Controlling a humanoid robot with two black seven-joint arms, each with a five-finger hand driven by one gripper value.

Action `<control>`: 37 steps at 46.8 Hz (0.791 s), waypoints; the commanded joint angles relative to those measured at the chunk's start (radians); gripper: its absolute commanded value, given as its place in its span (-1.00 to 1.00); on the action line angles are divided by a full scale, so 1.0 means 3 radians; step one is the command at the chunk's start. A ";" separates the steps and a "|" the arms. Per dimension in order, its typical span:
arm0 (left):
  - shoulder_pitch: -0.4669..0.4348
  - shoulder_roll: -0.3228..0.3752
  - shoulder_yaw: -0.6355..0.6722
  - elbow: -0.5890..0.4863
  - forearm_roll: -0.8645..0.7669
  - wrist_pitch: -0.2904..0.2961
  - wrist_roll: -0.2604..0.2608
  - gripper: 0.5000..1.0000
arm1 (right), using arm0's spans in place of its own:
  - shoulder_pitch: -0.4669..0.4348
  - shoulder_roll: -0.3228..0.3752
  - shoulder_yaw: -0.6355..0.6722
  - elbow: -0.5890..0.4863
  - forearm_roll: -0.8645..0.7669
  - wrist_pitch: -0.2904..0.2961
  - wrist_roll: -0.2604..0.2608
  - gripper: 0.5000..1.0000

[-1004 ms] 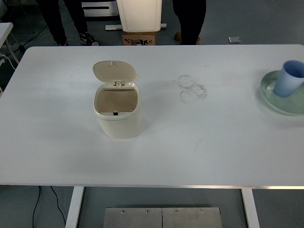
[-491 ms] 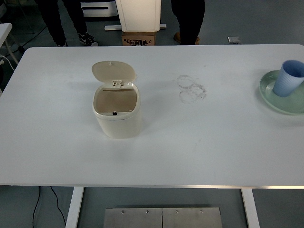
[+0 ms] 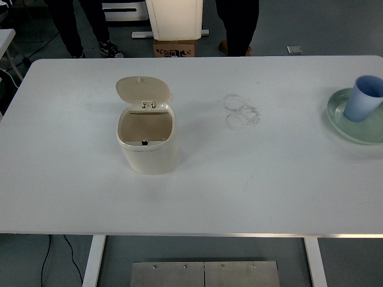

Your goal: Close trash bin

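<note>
A cream trash bin (image 3: 148, 140) is shown left of centre on the white table (image 3: 239, 179), its lid (image 3: 143, 89) raised — no legible label is seen. Neither robot hand is visible, so finger state cannot be told.

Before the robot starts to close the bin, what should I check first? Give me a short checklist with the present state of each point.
1. Bin stands upright on the table: ok.
2. Lid is open and tilted back at the far side, so closing is not yet done: not ok.
3. Space around the bin is free; the cup on the plate sits far to the right: ok.
4. A robot hand is in view and ready: not ok, neither shows.
5. Bin is empty inside: cannot tell, only part of the inside shows.
</note>
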 commanded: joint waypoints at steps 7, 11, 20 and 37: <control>0.0001 -0.0030 -0.0001 0.0001 -0.0001 0.0003 0.0000 1.00 | 0.0001 0.0000 0.0000 0.0000 0.0000 0.0000 -0.0001 0.97; 0.0001 -0.0030 -0.0001 0.0001 -0.0001 0.0008 0.0000 1.00 | 0.0001 0.0000 0.0000 0.0000 0.0000 0.0000 -0.0001 0.97; 0.0006 -0.0025 0.0019 0.0006 0.0055 0.0009 0.0000 1.00 | 0.0001 0.0000 0.0000 0.0000 0.0000 0.0000 -0.0001 0.97; -0.0040 0.0000 0.0091 0.0006 0.0592 0.0085 0.0005 1.00 | -0.0004 0.0000 0.0000 0.0000 0.0000 0.0000 -0.0001 0.97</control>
